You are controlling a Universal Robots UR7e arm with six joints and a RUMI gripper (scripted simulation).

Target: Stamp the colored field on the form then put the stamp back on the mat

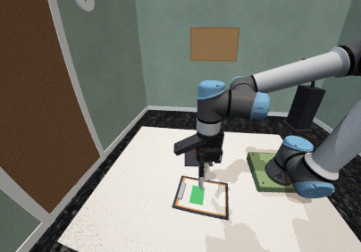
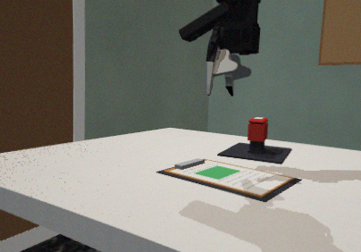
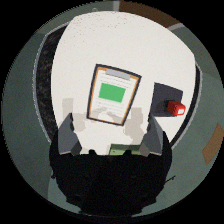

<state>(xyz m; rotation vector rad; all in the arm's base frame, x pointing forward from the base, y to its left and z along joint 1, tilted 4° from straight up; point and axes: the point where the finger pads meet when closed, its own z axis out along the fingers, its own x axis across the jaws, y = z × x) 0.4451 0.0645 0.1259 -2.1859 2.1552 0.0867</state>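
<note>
The clipboard [image 1: 228,200] [image 2: 283,189] [image 3: 93,92] lies flat with the form on it. The colored field [image 1: 197,196] [image 2: 217,172] [image 3: 111,93] is a plain green rectangle. The red stamp [image 2: 257,131] [image 3: 176,108] with its black foot stands upright on the dark mat [image 1: 190,160] [image 2: 232,152] [image 3: 162,92]; in the top view the arm hides nearly all of it. My gripper [image 1: 205,180] [image 2: 219,93] [image 3: 110,113] is open and empty. It hangs well above the table, pointing down, to the clipboard's side of the stamp and higher than the stamp's top.
A grey clip [image 1: 182,190] [image 2: 189,163] [image 3: 117,74] rises at one end of the clipboard. The mat lies close beside the clipboard. The arm's foot stands on a green block [image 1: 259,168] [image 3: 125,149] at the right in the top view.
</note>
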